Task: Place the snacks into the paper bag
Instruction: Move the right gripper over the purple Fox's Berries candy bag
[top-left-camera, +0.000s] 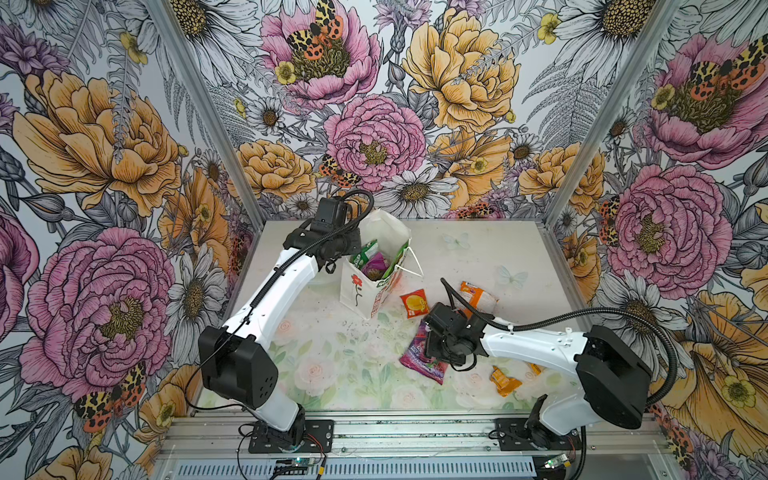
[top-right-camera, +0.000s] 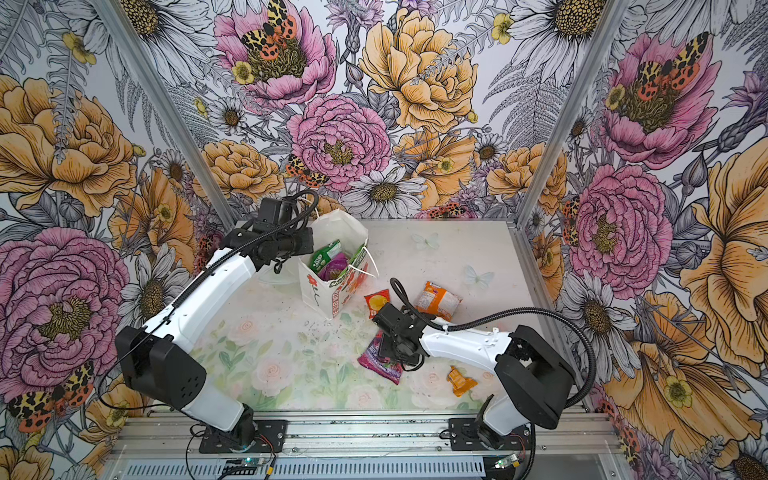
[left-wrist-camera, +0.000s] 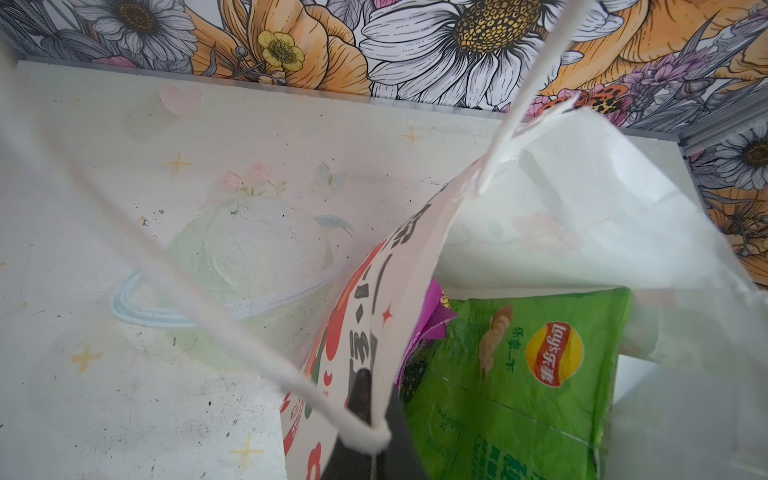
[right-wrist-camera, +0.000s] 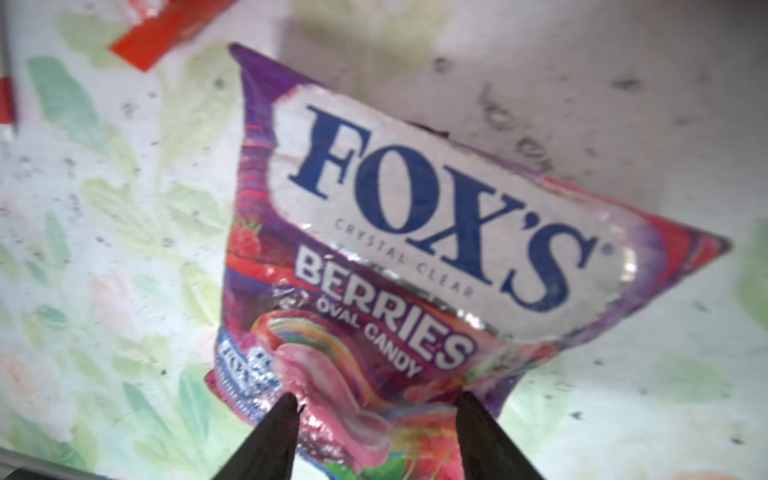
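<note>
Right gripper (right-wrist-camera: 376, 403), jaws apart astride the near-centre FOX'S packet (right-wrist-camera: 415, 232), may slip off its crinkly film, we judge, while our left gripper (left-wrist-camera: 365, 399) clamps the rim of the far bag (left-wrist-camera: 582, 199).

The pale tabletop (top-left-camera: 332, 374), printed with faded roses and green leaves, carries loose packets. Directly beneath the right gripper (right-wrist-camera: 376, 401) lies a crinkly purple FOX'S berry candy packet (right-wrist-camera: 415, 249). Past that gripper, toward the back wall, lie a small red sachet (top-left-camera: 414, 303) and an orange plastic packet (top-left-camera: 478, 296); toward the front rail, a crumpled small orange wrapper (top-left-camera: 503, 380). A white flower-printed paper gift bag (top-left-camera: 365, 291) stands at the left gripper (left-wrist-camera: 374, 415).
</note>
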